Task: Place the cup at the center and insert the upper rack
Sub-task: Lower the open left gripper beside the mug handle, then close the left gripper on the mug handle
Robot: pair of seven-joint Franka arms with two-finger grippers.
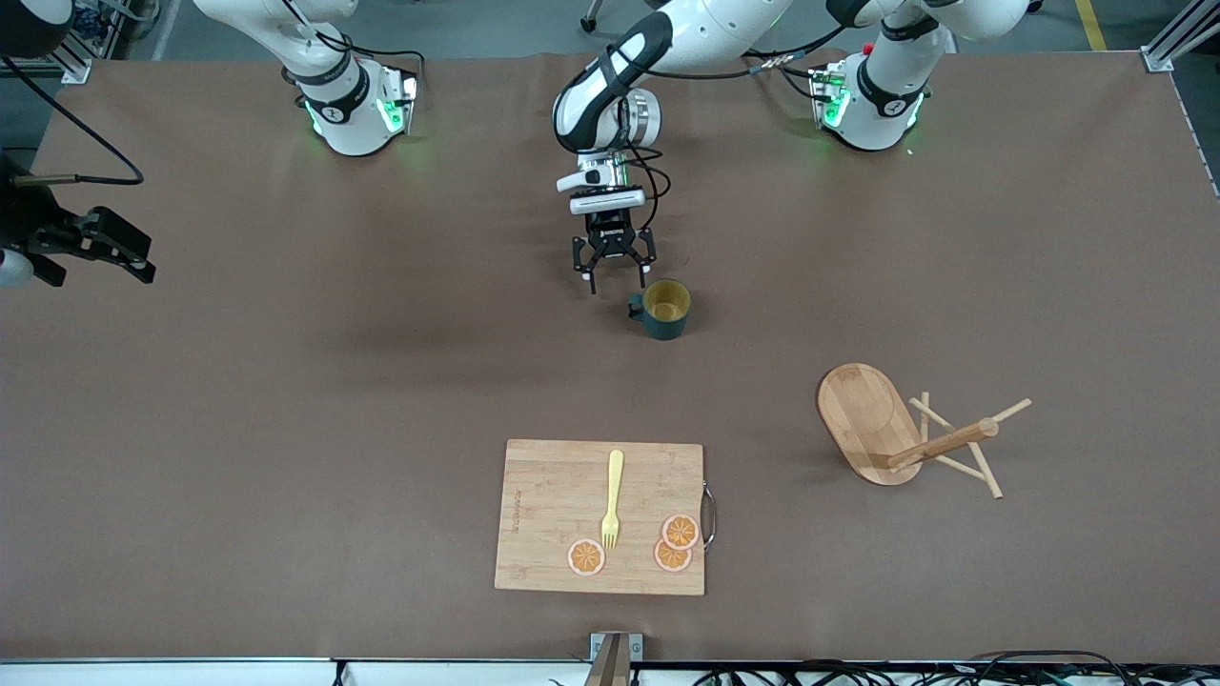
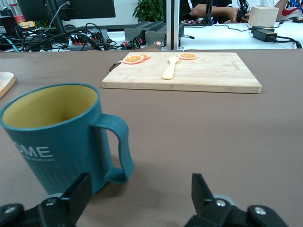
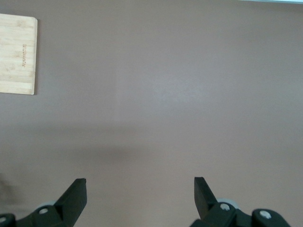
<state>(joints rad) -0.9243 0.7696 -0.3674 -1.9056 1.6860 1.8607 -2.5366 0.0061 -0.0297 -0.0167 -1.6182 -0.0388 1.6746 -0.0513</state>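
- Front view: the left gripper (image 1: pixel 615 277) hangs low at mid-table, jaws spread and holding nothing, with the teal cup (image 1: pixel 664 309) upright on the brown table (image 1: pixel 286 400) just beside it, nearer the camera and outside the fingers; the cup's handle points toward the right arm's end. The bamboo mug tree (image 1: pixel 901 429) stands upright, oval base flat on the table and post and pegs rising above it, toward the left arm's end and nearer the camera than the cup. A bamboo cutting board (image 1: pixel 553 514) carries a yellow fork (image 1: pixel 612 500) and three orange slices (image 1: pixel 673 544). The right gripper (image 1: pixel 114 246) waits over the right arm's end of the table.
- Left wrist view: the cup (image 2: pixel 57 135), lettered "OME", stands close before one open finger (image 2: pixel 75 194), its handle reaching partly into the gap between the two fingers, which clasp nothing. The cutting board (image 2: pixel 208 75) lies well apart.
- Right wrist view: the right gripper (image 3: pixel 140 191) shows parted, empty jaws over bare table, a corner of the cutting board (image 3: pixel 16 54) in sight.
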